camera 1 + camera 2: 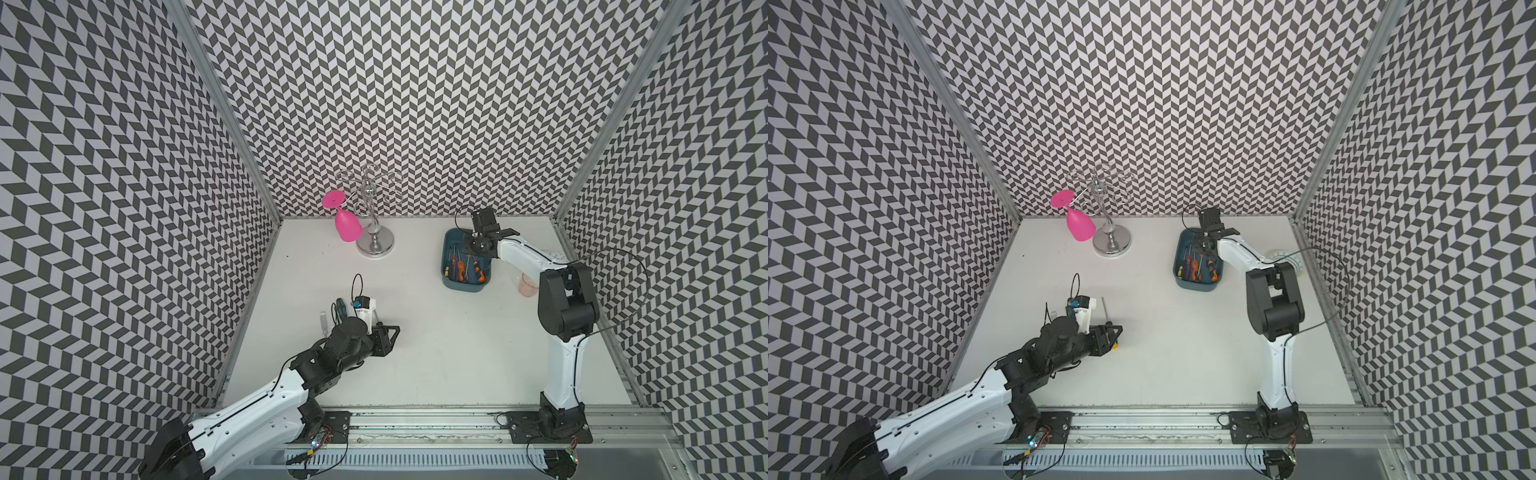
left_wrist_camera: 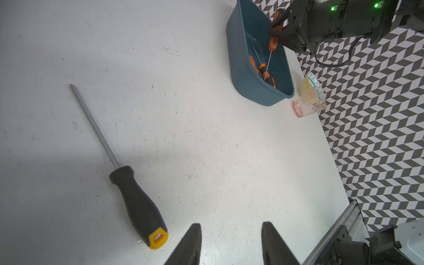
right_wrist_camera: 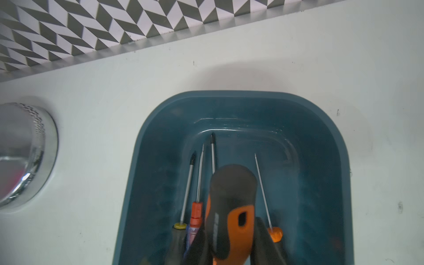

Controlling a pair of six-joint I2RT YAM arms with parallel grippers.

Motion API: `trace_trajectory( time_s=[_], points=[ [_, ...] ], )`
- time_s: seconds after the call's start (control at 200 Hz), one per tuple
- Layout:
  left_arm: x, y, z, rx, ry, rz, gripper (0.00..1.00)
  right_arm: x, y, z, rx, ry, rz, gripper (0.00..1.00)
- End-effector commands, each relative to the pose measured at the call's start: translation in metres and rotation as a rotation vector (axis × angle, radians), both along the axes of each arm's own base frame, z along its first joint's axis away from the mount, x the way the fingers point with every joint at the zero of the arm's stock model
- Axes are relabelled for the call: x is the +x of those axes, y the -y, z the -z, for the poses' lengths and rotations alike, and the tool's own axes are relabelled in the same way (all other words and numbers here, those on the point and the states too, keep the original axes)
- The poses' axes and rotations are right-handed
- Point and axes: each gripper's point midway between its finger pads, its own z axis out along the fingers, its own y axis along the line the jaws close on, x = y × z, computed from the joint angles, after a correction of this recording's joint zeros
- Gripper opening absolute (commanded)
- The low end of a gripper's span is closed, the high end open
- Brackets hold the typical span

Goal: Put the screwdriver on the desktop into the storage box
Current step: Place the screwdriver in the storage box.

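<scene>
A long screwdriver (image 2: 137, 202) with a black handle and yellow end cap lies flat on the white desktop (image 1: 432, 332). In a top view only its shaft (image 1: 1105, 311) and yellow cap show past the left arm. My left gripper (image 2: 231, 226) hovers open just beside the handle's end, with nothing between its fingers. The teal storage box (image 1: 446, 253) stands at the back right and holds several screwdrivers. Over it, my right gripper (image 3: 231, 243) is shut on an orange-and-black screwdriver handle (image 3: 231, 202), whose shaft tilts down into the storage box (image 3: 321, 128).
A chrome rack (image 1: 375, 243) with a pink goblet (image 1: 347, 224) hanging from it stands at the back left. A pink glass tumbler (image 2: 308, 104) and a patterned bowl (image 2: 312, 83) sit right of the box, by the wall. Aluminium rails edge the table.
</scene>
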Motion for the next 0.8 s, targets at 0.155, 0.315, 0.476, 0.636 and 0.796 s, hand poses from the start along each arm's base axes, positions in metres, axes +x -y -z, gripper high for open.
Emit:
trace_trajectory(
  time_s=[0.155, 0.315, 0.476, 0.636, 0.796],
  points=[
    [0.001, -0.001, 0.008, 0.011, -0.024, -0.012, 0.46, 0.001, 0.005, 0.029, -0.054, -0.048, -0.009, 0.22],
    [0.001, -0.002, 0.009, 0.010, -0.030, -0.015, 0.46, -0.001, 0.003, 0.046, -0.051, -0.077, -0.019, 0.25],
    [0.000, -0.003, 0.011, 0.014, -0.037, -0.021, 0.46, -0.001, 0.001, 0.056, -0.039, -0.093, -0.019, 0.27],
    [0.001, -0.002, 0.011, 0.013, -0.037, -0.019, 0.46, -0.002, -0.001, 0.060, -0.024, -0.101, -0.013, 0.32],
    [0.001, -0.002, 0.012, 0.017, -0.042, -0.022, 0.46, -0.003, -0.001, 0.052, -0.010, -0.087, -0.002, 0.41]
  ],
)
